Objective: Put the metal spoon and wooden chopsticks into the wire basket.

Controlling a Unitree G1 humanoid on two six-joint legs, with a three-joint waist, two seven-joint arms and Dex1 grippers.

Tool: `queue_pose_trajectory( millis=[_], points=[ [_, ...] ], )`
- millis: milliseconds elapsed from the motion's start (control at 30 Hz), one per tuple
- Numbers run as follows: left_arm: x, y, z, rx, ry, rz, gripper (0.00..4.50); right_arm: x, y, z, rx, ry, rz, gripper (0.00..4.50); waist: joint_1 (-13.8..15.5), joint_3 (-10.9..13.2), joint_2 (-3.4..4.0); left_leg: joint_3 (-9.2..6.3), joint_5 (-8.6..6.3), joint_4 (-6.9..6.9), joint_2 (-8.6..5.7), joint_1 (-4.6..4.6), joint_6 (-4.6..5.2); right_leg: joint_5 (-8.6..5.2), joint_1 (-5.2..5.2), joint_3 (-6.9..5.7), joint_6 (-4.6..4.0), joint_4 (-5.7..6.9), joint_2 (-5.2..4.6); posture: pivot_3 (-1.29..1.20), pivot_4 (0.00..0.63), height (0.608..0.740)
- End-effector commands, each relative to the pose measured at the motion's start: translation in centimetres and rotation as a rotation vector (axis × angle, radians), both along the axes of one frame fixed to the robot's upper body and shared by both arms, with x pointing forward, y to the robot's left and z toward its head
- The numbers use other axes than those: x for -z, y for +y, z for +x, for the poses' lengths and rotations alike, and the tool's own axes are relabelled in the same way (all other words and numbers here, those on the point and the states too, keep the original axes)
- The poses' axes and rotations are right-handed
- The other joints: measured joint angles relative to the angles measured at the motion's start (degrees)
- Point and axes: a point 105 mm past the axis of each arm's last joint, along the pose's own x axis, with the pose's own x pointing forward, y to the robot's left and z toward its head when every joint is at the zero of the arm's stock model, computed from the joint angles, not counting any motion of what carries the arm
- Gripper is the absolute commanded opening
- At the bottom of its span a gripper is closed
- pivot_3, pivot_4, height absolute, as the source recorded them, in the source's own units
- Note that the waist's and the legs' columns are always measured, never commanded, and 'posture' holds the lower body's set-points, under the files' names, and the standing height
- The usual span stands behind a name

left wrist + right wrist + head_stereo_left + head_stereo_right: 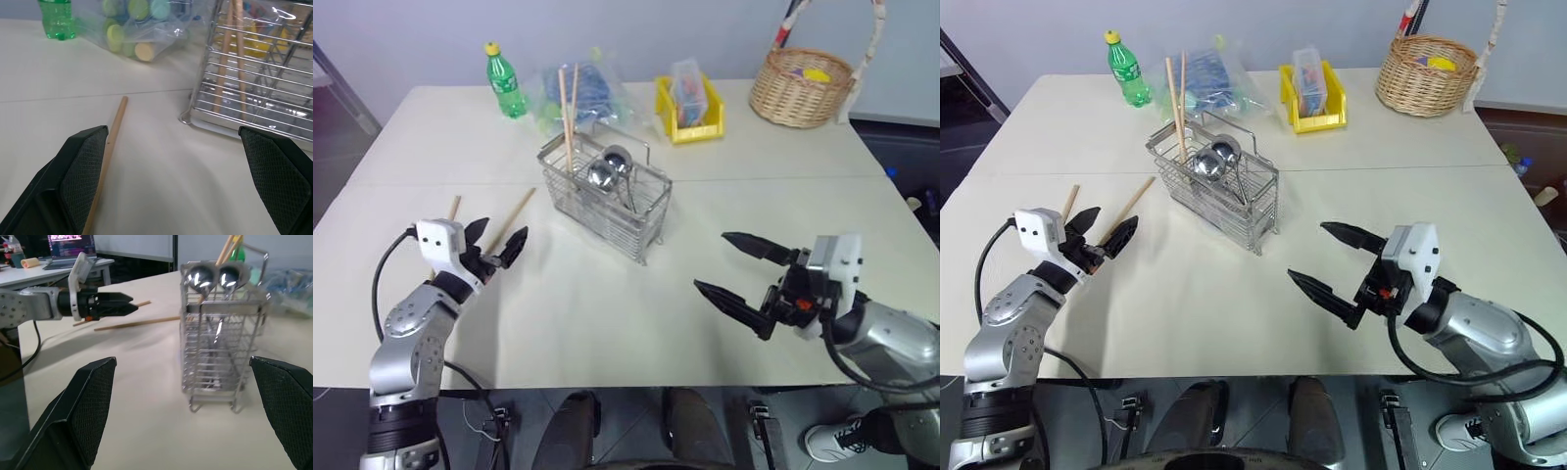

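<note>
In the left eye view, the left gripper was held low over the pale desk, its jaws spread wide with nothing between them. It was pointed toward the wire basket. The right gripper was held out on the other side, pointed to the left, its jaws also wide and bare. The wire basket was seen near the middle of the desk. Two wooden chopsticks were stood up in one end of it, leaning a little. Two metal spoons were stood in it with round bowls up. Two more chopsticks were laid flat on the desk by the left gripper, their far ends pointed toward the back of the desk.

In the left wrist view, one flat chopstick was seen just beside one black finger, running away from the camera.

In the right wrist view, the basket was seen between the wide right jaws, well ahead of them, with the spoon bowls on top.
</note>
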Motion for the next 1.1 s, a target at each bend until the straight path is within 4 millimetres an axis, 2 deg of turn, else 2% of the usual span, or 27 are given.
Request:
queue_pose_trajectory(
  millis=[33, 200, 400, 500, 733, 900, 1100],
  points=[
    [-1.8, 1.6, 0.6, -0.088, -0.047, -0.009, 4.50, -0.2, -0.2, -0.1, -0.003, -0.034, -0.003, 4.46, 0.04, 0.00, -0.01, -0.01, 0.00, 0.00, 0.00, 0.00, 0.00, 0.00, 0.00, 0.00, 0.00, 0.00, 0.00, 0.00, 0.150, 0.740],
    [-2.2, 3.9, 1.9, -0.193, -0.026, 0.044, 4.50, 0.3, -0.6, -0.2, -0.006, -0.026, -0.008, 4.46, -0.08, -0.01, -0.02, -0.02, 0.00, 0.00, 0.00, 0.03, 0.00, 0.00, 0.01, -0.01, 0.00, 0.02, 0.01, 0.00, 0.150, 0.740],
    [-2.4, 4.7, 3.4, -0.231, 0.030, 0.084, 4.50, 0.8, -0.6, 0.2, 0.011, -0.029, -0.002, 4.46, -0.02, 0.00, -0.04, -0.03, 0.00, 0.00, 0.00, 0.05, 0.00, 0.00, 0.03, -0.02, 0.00, 0.02, 0.01, 0.00, 0.150, 0.740],
    [-2.2, 3.6, 3.9, -0.176, 0.075, 0.158, 4.50, 0.7, -0.5, 0.4, 0.026, -0.037, 0.009, 4.46, -0.09, -0.01, -0.08, -0.02, 0.00, -0.01, 0.00, 0.05, 0.00, 0.00, 0.04, -0.01, 0.00, 0.03, 0.01, 0.00, 0.150, 0.740],
    [-1.6, 2.3, 5.3, -0.102, 0.219, 0.295, 4.50, 0.7, -0.2, 0.6, 0.041, -0.049, 0.025, 4.46, -0.19, -0.01, -0.09, -0.03, 0.00, 0.00, -0.01, 0.06, -0.01, 0.00, 0.03, -0.02, 0.00, 0.05, 0.02, 0.00, 0.150, 0.740],
    [-0.2, 3.2, 5.8, -0.136, 0.358, 0.416, 4.50, 0.9, -0.1, 0.3, 0.052, -0.045, 0.033, 4.46, -0.25, -0.01, -0.09, -0.03, 0.00, -0.02, -0.01, 0.08, -0.01, 0.00, 0.03, -0.02, 0.01, 0.06, 0.02, 0.00, 0.150, 0.740],
    [0.9, 3.3, 6.5, -0.148, 0.490, 0.429, 4.50, 1.0, -0.2, 0.2, 0.072, -0.049, 0.039, 4.46, -0.13, -0.01, -0.12, -0.04, 0.00, 0.01, -0.02, 0.07, -0.01, 0.00, 0.03, -0.02, 0.01, 0.07, 0.03, 0.00, 0.150, 0.740]
  ],
)
